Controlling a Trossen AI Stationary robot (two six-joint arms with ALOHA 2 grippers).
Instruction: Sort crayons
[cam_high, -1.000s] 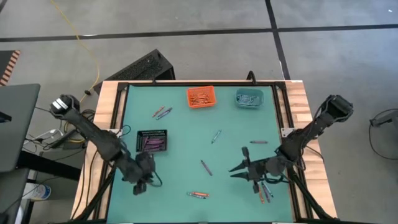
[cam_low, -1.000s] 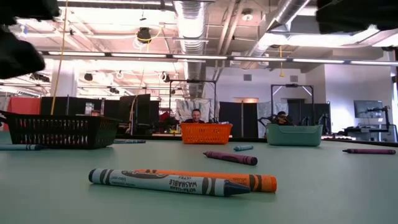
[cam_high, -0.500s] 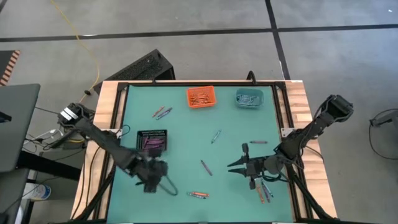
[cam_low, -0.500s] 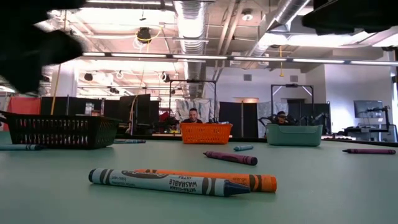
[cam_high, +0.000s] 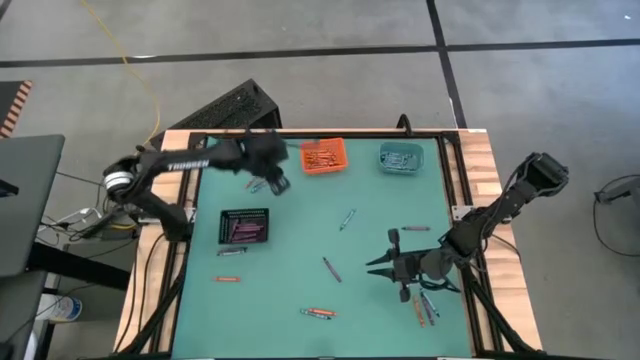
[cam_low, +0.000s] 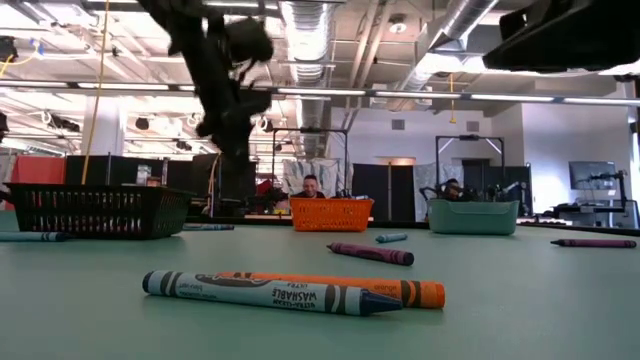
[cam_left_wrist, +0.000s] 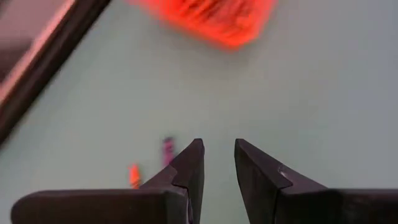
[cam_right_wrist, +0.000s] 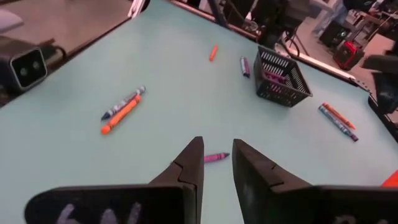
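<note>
We see that the left end effector (cam_high: 277, 183) has swung from the desk's near left corner up to the far side, beside the orange bin (cam_high: 323, 156); its fingers stand slightly apart, holding nothing. The right end effector (cam_high: 377, 270) waits low at the near right, likewise parted and empty. Crayons (cam_high: 318, 313) lie scattered across the teal desk (cam_high: 300, 230), some near the black bin (cam_high: 244, 226). A workshop shows beyond.

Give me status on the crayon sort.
Left gripper open, empty, above far-left crayons. Right gripper open, empty, near right. Loose crayons scattered; nothing blocking.
</note>
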